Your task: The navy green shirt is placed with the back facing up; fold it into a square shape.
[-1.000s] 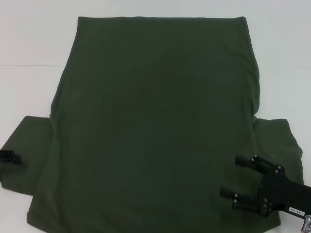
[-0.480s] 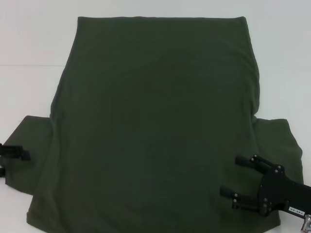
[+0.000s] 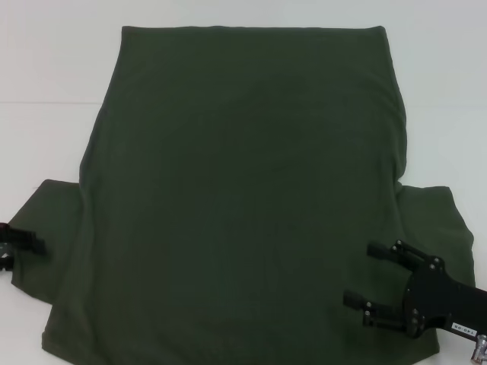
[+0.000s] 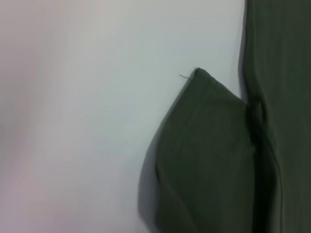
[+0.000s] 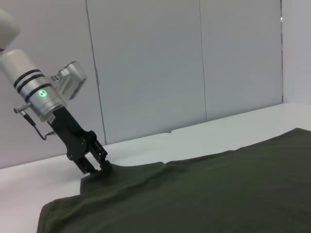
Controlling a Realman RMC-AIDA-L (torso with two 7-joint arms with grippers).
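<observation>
The navy green shirt (image 3: pixel 243 190) lies spread flat, plain side up, and covers most of the white table (image 3: pixel 46 68). At the far left edge my left gripper (image 3: pixel 23 242) is on the outer edge of the left sleeve (image 3: pixel 57 228). The right wrist view shows this left gripper (image 5: pixel 97 167) closing on the sleeve edge, with the cloth peaked up a little at its tips. The left wrist view holds the sleeve (image 4: pixel 209 160) beside the shirt body (image 4: pixel 282 97). My right gripper (image 3: pixel 358 274) hovers open over the near right part of the shirt, beside the right sleeve (image 3: pixel 434 220).
White tabletop shows to the left (image 3: pixel 38 137) and right (image 3: pixel 449 114) of the shirt. A grey panelled wall (image 5: pixel 146 73) stands behind the table's left side. The shirt's near hem (image 3: pixel 152 357) runs close to the front edge of the head view.
The left gripper has moved inward onto the left sleeve's edge, and the sleeve's outer corner has drawn in slightly. The right gripper has stayed in place.
</observation>
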